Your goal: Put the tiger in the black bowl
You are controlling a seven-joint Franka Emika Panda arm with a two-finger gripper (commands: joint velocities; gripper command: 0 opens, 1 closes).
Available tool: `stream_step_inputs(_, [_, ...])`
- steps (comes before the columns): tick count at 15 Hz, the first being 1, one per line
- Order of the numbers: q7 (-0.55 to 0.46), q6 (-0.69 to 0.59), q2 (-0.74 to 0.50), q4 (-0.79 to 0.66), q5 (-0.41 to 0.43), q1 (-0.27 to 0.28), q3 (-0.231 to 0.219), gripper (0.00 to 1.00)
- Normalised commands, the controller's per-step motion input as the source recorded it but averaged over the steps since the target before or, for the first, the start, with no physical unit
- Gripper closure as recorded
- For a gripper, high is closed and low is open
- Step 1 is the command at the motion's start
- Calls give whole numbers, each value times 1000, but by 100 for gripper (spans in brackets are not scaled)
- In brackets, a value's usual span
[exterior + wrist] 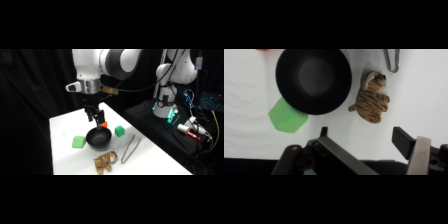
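Observation:
The tiger (105, 161) (370, 102), a small tan-and-brown striped toy, lies on the white table near its front edge, just beside the black bowl (99, 139) (314, 80). The bowl is round, glossy and has nothing in it. My gripper (95, 119) (363, 137) hangs above the table behind the bowl. It is open with nothing between its fingers. In the wrist view the tiger lies just beyond the gap between the two fingers, to the bowl's right.
A green block (78, 142) (286, 116) touches the bowl's side and another green block (119, 131) sits to the bowl's right. An orange cube (104, 124) is by the gripper. Metal tongs (129, 148) (393, 59) lie to the right. The table edge (120, 172) runs close to the tiger.

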Motion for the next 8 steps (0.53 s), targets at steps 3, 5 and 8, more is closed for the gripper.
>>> stream_step_inputs(3, [17, 202, 323, 242, -62, 59, 86, 0])
stream_step_inputs(5, [-16, 204, 298, 206, -57, 31, 75, 0])
stream_step_inputs(8, [-14, 278, 263, 150, -110, 33, 45, 0])
